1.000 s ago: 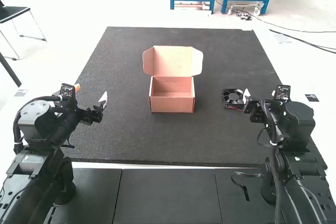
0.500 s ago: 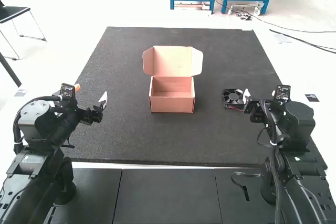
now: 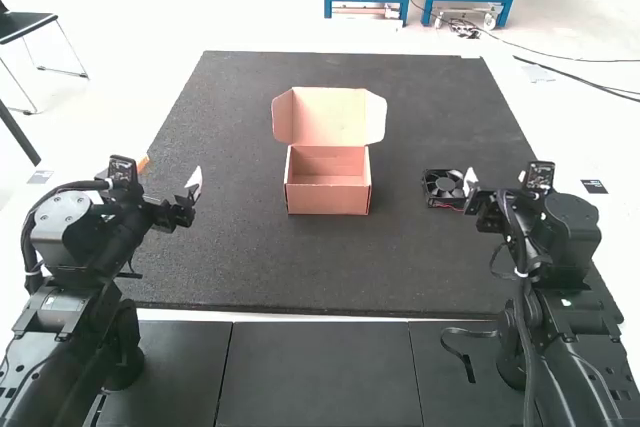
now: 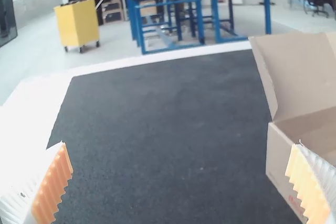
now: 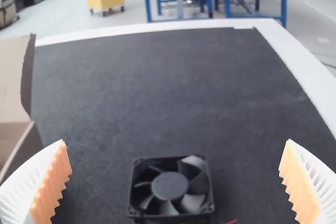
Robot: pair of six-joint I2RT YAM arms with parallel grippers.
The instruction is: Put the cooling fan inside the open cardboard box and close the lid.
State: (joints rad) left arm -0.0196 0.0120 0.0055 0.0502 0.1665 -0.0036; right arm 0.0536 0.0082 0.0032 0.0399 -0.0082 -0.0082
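A small black cooling fan (image 3: 447, 187) lies flat on the dark mat, right of the box; in the right wrist view the fan (image 5: 171, 187) sits between and just beyond my fingers. The open cardboard box (image 3: 328, 178) stands mid-mat with its lid (image 3: 329, 117) raised at the far side; the left wrist view catches the box's corner (image 4: 299, 129). My right gripper (image 3: 479, 199) is open, just right of the fan. My left gripper (image 3: 168, 183) is open at the mat's left side, well apart from the box, white ribbed fingers (image 4: 50, 187) spread wide.
The dark mat (image 3: 240, 127) covers most of the table, with white table border around it. Bare mat lies between the left gripper and the box, and in front of the box.
The left gripper has hardly moved. The right arm, fan and box have not moved.
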